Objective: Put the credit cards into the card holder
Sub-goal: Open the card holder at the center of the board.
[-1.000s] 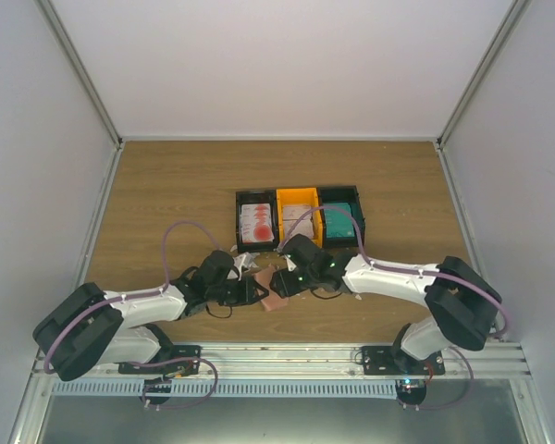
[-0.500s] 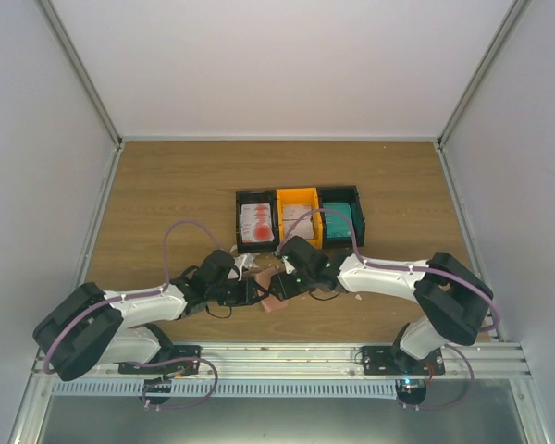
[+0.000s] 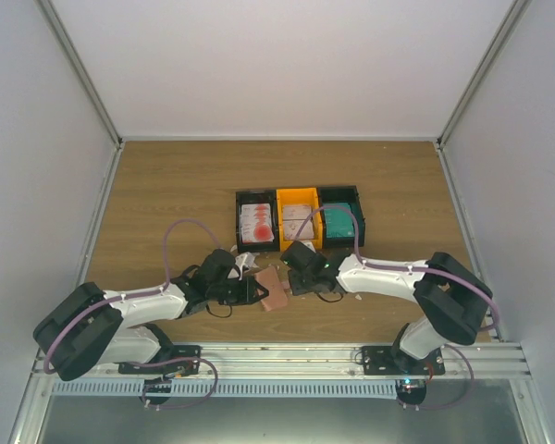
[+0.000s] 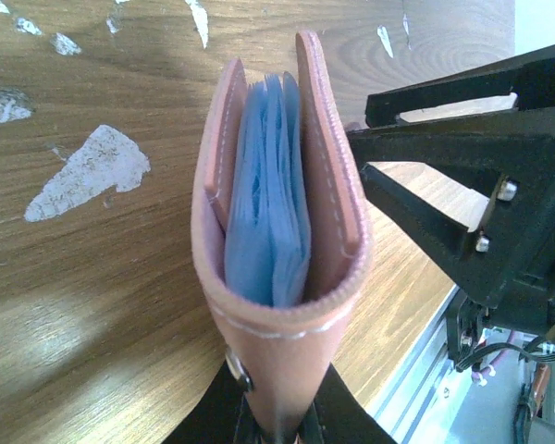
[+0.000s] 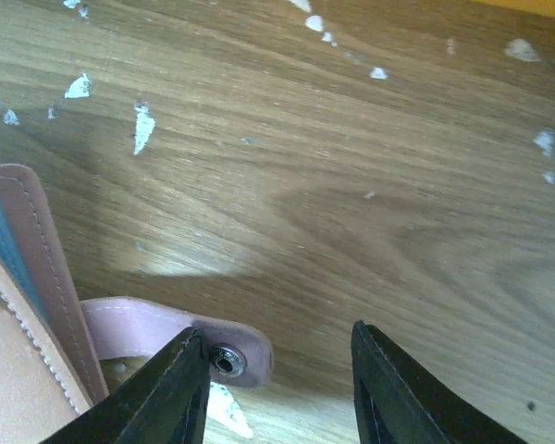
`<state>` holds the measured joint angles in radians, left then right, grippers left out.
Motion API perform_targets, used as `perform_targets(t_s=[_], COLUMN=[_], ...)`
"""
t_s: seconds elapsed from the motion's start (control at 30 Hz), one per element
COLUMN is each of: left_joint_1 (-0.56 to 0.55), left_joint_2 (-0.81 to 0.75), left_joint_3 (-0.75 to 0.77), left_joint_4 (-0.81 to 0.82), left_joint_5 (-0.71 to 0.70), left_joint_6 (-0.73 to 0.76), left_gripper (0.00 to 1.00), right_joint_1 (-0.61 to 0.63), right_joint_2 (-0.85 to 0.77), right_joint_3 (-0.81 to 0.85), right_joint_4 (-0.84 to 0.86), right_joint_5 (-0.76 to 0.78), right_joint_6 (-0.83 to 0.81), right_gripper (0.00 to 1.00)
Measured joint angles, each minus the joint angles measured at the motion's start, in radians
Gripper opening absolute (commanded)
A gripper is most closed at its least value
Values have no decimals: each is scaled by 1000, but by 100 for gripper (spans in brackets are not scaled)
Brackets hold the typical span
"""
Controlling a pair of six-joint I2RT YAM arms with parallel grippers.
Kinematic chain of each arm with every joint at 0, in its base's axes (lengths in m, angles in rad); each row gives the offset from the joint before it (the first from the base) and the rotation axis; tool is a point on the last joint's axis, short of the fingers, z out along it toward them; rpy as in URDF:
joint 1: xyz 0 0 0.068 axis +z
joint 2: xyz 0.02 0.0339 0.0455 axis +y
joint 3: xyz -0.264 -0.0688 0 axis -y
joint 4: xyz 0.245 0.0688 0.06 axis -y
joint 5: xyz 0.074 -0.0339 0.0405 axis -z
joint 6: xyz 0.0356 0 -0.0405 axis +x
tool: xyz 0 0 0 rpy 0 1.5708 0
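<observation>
The salmon-pink card holder (image 3: 276, 290) stands on edge on the wood between my two grippers. My left gripper (image 3: 256, 292) is shut on its spine, low in the left wrist view (image 4: 276, 412). That view shows the holder (image 4: 328, 185) slightly spread, with clear blue plastic sleeves inside. My right gripper (image 3: 290, 271) is open and empty just right of the holder. In the right wrist view (image 5: 277, 388) its left finger is next to the holder's snap strap (image 5: 166, 326). Credit cards lie in the tray: red-printed ones (image 3: 256, 222) and teal ones (image 3: 339, 220).
The black-and-orange three-compartment tray (image 3: 299, 192) sits just behind the grippers. Irregular white scraps dot the wood near the holder (image 4: 92, 171) (image 5: 141, 125). The metal rail at the table's near edge (image 3: 277, 356) is in front of the grippers.
My right gripper has drawn back from the holder, to the right. More of the holder now shows. The left arm has held still.
</observation>
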<state>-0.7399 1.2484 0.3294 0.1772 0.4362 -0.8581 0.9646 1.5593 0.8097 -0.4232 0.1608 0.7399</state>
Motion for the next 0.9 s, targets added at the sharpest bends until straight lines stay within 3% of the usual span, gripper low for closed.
perform_targets(t_s=[0.3, 0.47, 0.73, 0.9], left_joint_1=[0, 0, 0, 0], left_joint_2=[3, 4, 8, 18], left_joint_3=[20, 21, 23, 26], left_joint_4=[-16, -23, -33, -33], left_joint_5=[0, 0, 0, 0], left_joint_6=[16, 21, 22, 22], left_gripper=[0, 0, 0, 0], right_joint_1=[0, 0, 0, 0], right_joint_2=[-113, -94, -38, -16], right_joint_3=[-41, -41, -48, -58], right_joint_4=[65, 115, 134, 150], right_joint_5=[-57, -103, -108, -115], right_joint_6=[-21, -27, -9, -9], right_gripper=[46, 33, 26, 11])
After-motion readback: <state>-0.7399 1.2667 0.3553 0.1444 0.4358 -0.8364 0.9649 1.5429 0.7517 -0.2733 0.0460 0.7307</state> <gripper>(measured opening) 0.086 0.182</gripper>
